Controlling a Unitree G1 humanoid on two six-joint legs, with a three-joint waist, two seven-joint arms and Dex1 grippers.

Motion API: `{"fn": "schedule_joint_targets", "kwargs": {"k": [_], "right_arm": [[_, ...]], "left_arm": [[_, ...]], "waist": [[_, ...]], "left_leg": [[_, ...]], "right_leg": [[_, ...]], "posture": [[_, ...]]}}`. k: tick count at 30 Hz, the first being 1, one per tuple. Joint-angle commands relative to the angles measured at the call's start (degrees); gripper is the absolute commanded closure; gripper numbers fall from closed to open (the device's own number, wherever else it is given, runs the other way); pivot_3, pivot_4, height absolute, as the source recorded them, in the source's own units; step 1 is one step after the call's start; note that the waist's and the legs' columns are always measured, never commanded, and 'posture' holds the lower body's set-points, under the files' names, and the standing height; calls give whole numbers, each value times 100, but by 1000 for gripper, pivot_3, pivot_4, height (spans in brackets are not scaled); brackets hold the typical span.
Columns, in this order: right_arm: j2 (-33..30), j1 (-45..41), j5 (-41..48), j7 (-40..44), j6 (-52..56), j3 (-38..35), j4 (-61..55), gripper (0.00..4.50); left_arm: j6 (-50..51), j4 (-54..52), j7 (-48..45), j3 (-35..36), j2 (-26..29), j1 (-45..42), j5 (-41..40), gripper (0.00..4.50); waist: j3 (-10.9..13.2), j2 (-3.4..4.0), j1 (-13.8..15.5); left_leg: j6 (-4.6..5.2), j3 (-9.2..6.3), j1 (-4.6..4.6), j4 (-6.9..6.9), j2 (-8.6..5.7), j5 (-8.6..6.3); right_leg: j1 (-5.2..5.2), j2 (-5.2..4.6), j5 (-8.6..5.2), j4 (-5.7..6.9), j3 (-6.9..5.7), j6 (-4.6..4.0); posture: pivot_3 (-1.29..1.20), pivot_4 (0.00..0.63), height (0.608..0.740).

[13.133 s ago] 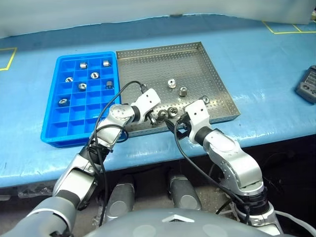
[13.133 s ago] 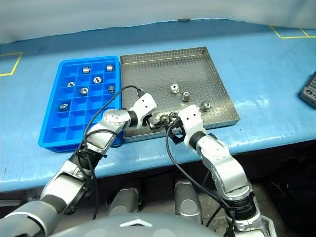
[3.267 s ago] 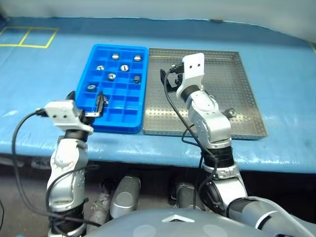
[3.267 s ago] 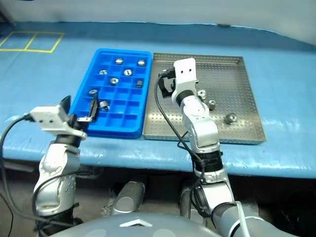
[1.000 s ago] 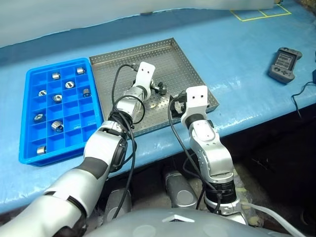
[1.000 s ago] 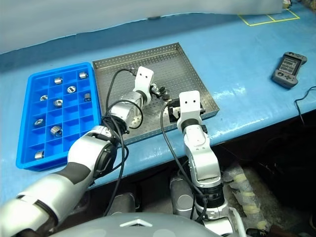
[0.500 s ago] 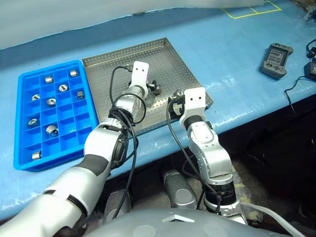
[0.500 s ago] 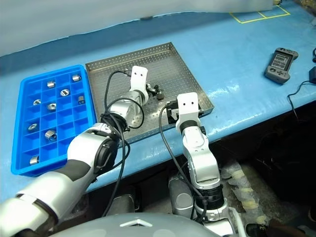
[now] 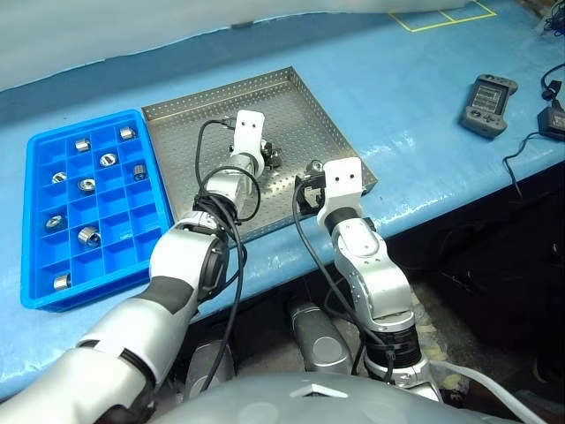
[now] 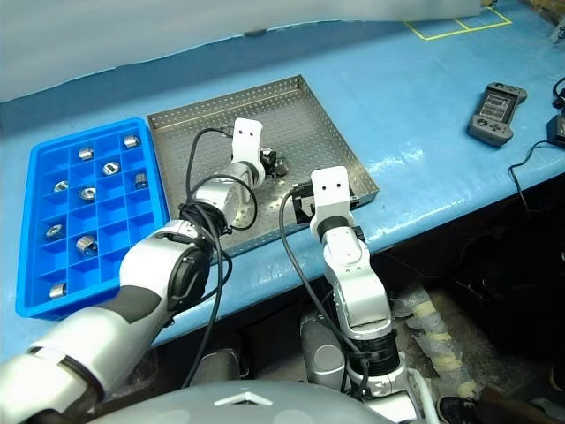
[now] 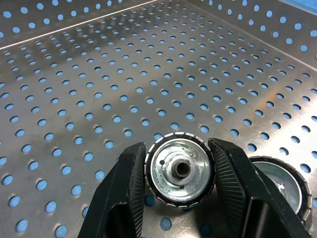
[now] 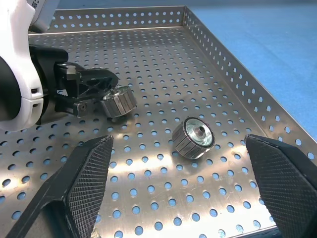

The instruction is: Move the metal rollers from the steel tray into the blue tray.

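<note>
The steel tray [image 9: 291, 97] lies beside the blue tray [image 9: 124, 238], which has several metal rollers in its compartments. My left gripper [image 11: 178, 163] is low over the steel tray's floor, shut on a metal roller [image 11: 181, 171] with a finger against each side. A second roller [image 11: 280, 181] lies just beside it. My right gripper [image 12: 178, 148] is open near the tray's front edge. A third roller [image 12: 193, 137] lies on its side ahead of the right gripper's spread fingers [image 12: 74, 188]. The left gripper [image 12: 84, 87] also shows there.
A dark handheld controller [image 9: 485, 93] and a cable lie on the blue table cover to the right of the steel tray. The steel tray's raised rim [image 12: 233, 74] runs close along the right of the rollers.
My left gripper's fingers have closed onto the roller. The right gripper has stayed open but has moved. The camera has shifted a little.
</note>
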Motion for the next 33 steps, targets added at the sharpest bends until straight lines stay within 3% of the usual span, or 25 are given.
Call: {"fn": "schedule_joint_targets", "kwargs": {"k": [1,9,16,22,27,33], "right_arm": [[87,-85,20,34,-21,78,-155,0],[101,-235,73,178,8,166,47,0],[129,-508,103,316,-92,182,305,0],[284,-783,360,360,-220,-48,304,0],[475,-974,644,311,-309,-299,263,0],[1334,-1221,2155,206,-167,-1106,197,0]], "left_arm": [[-213,-1142,-351,139,47,331,-316,2791],[883,-5260,-216,117,-112,2311,-939,2794],[1665,-7468,76,109,-177,3538,-1274,2794],[1735,-8765,205,226,-242,4445,-1608,2794],[1624,-9226,333,382,-506,4823,-2030,2794],[1436,-9392,759,502,-912,4923,-2650,2794]], "waist": [[0,0,10],[1,1,205],[1,1,721],[1,0,1038],[0,0,1219],[0,0,1265]], "left_leg": [[0,0,-1,-1,0,0],[0,3,0,-6,2,0],[0,3,5,7,1,1],[0,1,3,7,1,1],[-1,-1,6,12,2,1],[0,0,3,25,2,2]], "right_leg": [[-1,0,0,0,1,0],[-5,0,0,4,10,-1],[0,2,1,7,9,-1],[0,1,0,4,5,-4],[4,0,-13,5,-1,-28],[8,-1,-15,4,-2,-32]], "posture": [[-225,150,740],[-132,150,740],[-64,150,740],[-24,150,740],[-3,150,740],[-1,150,740]]}}
